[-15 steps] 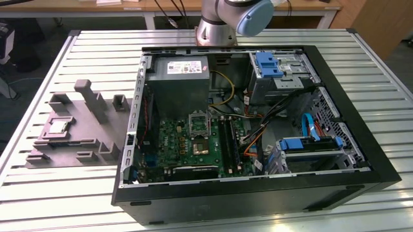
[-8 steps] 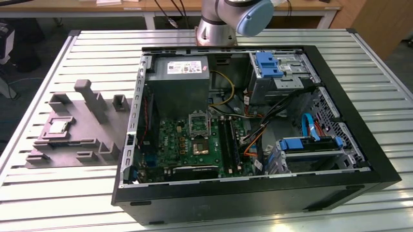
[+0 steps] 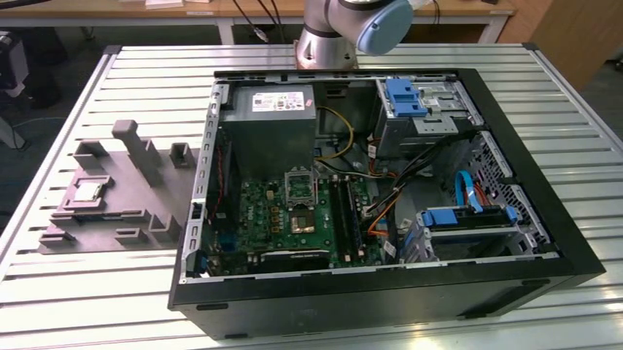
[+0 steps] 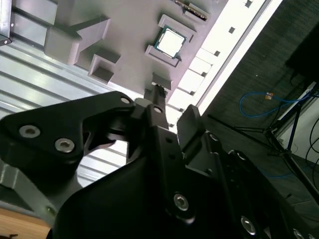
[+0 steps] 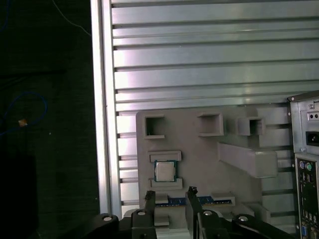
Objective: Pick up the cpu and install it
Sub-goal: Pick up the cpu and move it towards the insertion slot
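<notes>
The cpu (image 5: 165,171) lies flat in a recess of the gray holder block (image 5: 209,154). The block rests on the slatted counter (image 5: 199,59), at the exterior view's left of the open computer case (image 3: 389,299). The jaws are spread apart with nothing between them, clear of the cpu.

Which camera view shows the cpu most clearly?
The first wrist view: the cpu lies square-on, its whole top and dark rim visible. The second wrist view shows it obliquely; the exterior view shows it small, on the gray fixture.
</notes>
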`<move>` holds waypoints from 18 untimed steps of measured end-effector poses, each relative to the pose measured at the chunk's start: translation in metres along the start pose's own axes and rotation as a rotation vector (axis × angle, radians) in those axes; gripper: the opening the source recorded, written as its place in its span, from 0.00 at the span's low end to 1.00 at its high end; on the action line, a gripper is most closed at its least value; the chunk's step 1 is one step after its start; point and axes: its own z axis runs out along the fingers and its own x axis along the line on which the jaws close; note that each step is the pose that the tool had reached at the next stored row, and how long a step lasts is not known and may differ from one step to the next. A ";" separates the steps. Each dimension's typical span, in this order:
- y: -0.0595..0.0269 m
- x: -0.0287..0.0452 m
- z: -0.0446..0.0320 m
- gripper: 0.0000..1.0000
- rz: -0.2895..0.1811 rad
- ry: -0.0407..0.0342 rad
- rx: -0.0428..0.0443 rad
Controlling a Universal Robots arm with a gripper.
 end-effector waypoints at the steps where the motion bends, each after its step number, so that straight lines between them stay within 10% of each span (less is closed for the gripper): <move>1: 0.0000 0.0000 0.0000 0.35 0.000 0.0000 0.0000; 6: 0.0001 0.0000 0.0002 0.53 -0.002 0.0000 -0.0001; 18: 0.0015 0.0004 0.0085 0.53 -0.048 0.0042 -0.0026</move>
